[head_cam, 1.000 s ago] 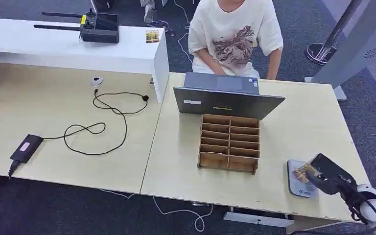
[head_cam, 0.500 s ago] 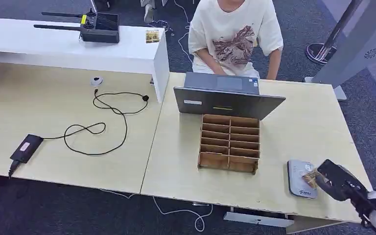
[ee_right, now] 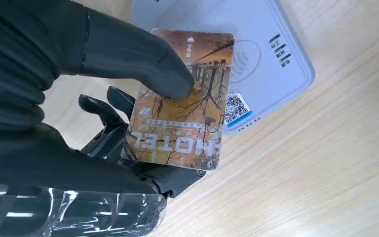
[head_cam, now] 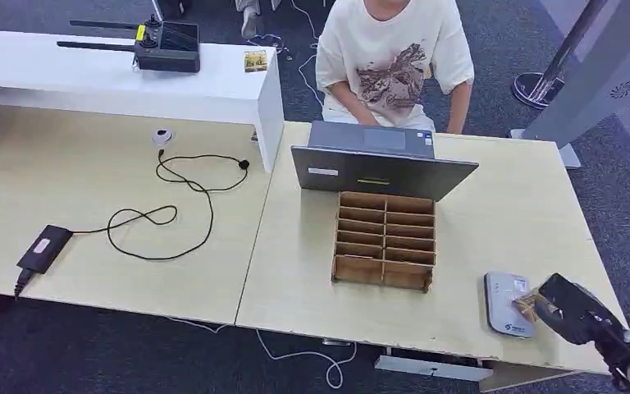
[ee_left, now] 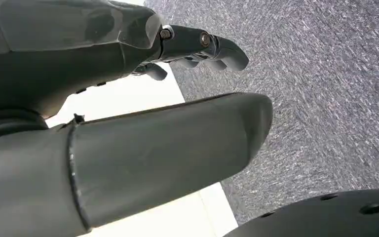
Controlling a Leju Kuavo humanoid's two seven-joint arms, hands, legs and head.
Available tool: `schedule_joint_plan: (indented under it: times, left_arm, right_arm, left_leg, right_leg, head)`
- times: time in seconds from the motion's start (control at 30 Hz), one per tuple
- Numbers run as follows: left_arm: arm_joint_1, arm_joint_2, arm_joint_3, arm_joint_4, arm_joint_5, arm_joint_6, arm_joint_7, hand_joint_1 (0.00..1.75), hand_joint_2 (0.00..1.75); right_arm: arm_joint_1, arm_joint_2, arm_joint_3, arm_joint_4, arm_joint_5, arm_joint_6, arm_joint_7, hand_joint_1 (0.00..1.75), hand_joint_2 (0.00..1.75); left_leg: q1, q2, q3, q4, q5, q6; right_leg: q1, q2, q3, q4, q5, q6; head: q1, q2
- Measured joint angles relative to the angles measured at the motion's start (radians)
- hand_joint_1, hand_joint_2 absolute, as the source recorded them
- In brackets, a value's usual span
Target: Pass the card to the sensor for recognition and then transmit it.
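Note:
My right hand [head_cam: 570, 308] pinches a brown hotel card [head_cam: 527, 305] between thumb and fingers at the table's front right corner. In the right wrist view the card [ee_right: 182, 103] hangs just above the white card reader [ee_right: 261, 54], covering part of its near end. The reader [head_cam: 506, 302] lies flat on the table to the right of the wooden slot box [head_cam: 385, 239]. My left hand [ee_left: 128, 113] hangs beside the table over grey carpet, holding nothing, fingers apart.
A grey laptop [head_cam: 381, 167] stands behind the slot box, with a person in a white shirt [head_cam: 394, 57] seated beyond it. A black cable [head_cam: 164, 215] and adapter [head_cam: 43, 249] lie on the left table. A white shelf [head_cam: 115, 78] carries a black device.
My right hand has drawn back toward the table's front right corner with the card, from over the reader's middle to its right end.

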State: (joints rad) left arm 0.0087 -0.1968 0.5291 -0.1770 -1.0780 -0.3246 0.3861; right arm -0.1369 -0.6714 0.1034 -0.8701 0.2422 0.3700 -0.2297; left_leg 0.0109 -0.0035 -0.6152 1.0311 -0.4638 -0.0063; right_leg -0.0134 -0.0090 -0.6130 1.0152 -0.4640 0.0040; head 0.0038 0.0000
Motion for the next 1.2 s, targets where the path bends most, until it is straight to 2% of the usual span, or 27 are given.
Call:
schedule_joint_plan:
  times: [0.73, 1.2]
  left_arm:
    - [0.001, -0.001, 0.000, 0.000, 0.000, 0.004, -0.002, 0.00, 0.00]
    - [0.002, -0.002, 0.000, 0.000, 0.000, 0.011, -0.003, 0.00, 0.00]
  right_arm:
    - [-0.028, 0.012, 0.017, 0.029, 0.045, 0.004, -0.037, 1.75, 1.75]
    - [-0.085, 0.023, 0.047, 0.088, 0.071, 0.004, -0.056, 1.75, 1.75]
  left_leg:
    - [0.000, 0.000, 0.000, 0.000, 0.000, 0.000]
    - [0.000, 0.000, 0.001, 0.000, 0.000, 0.000]
  right_leg:
    - [0.000, 0.000, 0.000, 0.000, 0.000, 0.000]
    - [0.000, 0.000, 0.001, 0.000, 0.000, 0.000]
  head:
    - [0.000, 0.000]
    - [0.000, 0.000]
